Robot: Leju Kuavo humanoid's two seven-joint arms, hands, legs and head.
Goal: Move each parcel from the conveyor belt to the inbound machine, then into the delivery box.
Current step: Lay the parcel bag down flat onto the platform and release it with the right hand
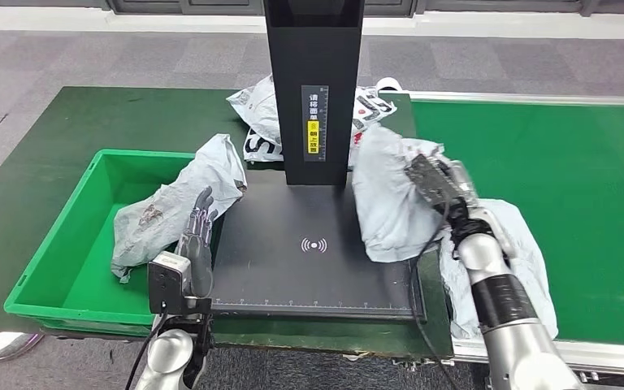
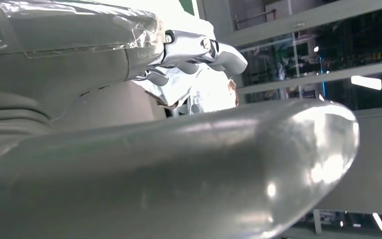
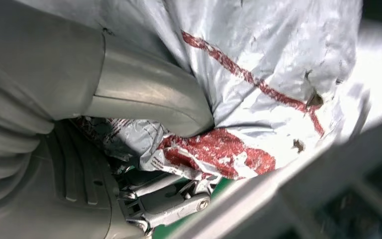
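Nearest you, the left hand point(image 1: 197, 236) rises at the near left corner of the scanner plate point(image 1: 292, 268), its dark fingers point(image 1: 203, 213) pointing up and apart, touching or nearly touching the near edge of a grey parcel point(image 1: 175, 203); you can see nothing clasped in them. That parcel drapes over the right wall of the green delivery box point(image 1: 57, 268), part inside the box and part hanging over the plate's left edge. In the left wrist view the thick thumb point(image 2: 204, 169) fills most of the picture, with the pale fingertips point(image 2: 199, 50) spread beyond it and a bit of crumpled bag behind.

On your right, the right hand point(image 1: 447, 191) grasps a second grey parcel point(image 1: 390, 195), holding it up over the right side of the plate. The right wrist view confirms it: the thumb point(image 3: 149, 99) presses into the silver bag with red printing point(image 3: 238, 99) and the fingers point(image 3: 169, 201) curl under it.

A third grey bag point(image 1: 528, 268) lies under the right forearm on the near edge of the green conveyor belt point(image 1: 569, 179). Farther off, behind the black post point(image 1: 313, 89) of the inbound machine, a white printed bag point(image 1: 264, 118) rests on the dark green table point(image 1: 65, 138).
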